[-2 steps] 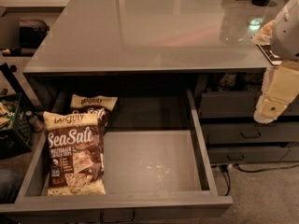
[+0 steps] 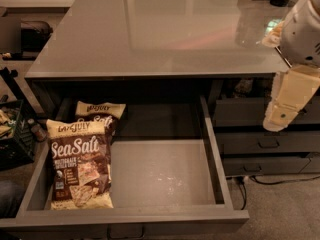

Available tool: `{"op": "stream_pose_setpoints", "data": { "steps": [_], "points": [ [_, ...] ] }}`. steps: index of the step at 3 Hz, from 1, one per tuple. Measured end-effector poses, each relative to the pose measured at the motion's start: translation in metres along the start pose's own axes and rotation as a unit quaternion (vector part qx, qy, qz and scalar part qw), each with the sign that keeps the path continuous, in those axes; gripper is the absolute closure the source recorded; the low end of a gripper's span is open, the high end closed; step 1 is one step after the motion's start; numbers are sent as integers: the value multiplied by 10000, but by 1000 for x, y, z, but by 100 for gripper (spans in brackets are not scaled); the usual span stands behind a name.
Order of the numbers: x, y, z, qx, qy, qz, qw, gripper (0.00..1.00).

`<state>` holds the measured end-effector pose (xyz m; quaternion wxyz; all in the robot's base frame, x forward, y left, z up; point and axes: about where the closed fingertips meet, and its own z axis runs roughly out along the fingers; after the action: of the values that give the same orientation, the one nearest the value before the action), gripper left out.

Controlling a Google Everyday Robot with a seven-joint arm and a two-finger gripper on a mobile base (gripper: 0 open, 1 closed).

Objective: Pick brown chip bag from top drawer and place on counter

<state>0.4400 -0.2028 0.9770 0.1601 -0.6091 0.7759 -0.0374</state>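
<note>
Cream claw (image 2: 281, 113), fully open, hangs barely shifted right of wide dark grey top drawer (image 2: 165, 174); front brown Sea Salt chip bag (image 2: 80, 166) lies unmoved inside, left; pick pending.

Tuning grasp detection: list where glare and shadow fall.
Camera view: dim warm light; the counter shows reflections and a green glint at right; the top drawer is shadowed at its back, dimming the rear bag; the front brown chip bag is lit; the gripper hangs at the right edge.
</note>
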Motion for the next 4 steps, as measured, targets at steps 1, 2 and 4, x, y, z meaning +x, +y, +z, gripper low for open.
{"op": "stream_pose_setpoints", "data": {
  "steps": [1, 2, 4],
  "points": [
    [-34, 0, 12, -133, -32, -159, 9998, 0],
    [-74, -1, 33, -356, -57, -395, 9986, 0],
    [-109, 11, 53, -351, -199, -609, 9973, 0]
  ]
}}
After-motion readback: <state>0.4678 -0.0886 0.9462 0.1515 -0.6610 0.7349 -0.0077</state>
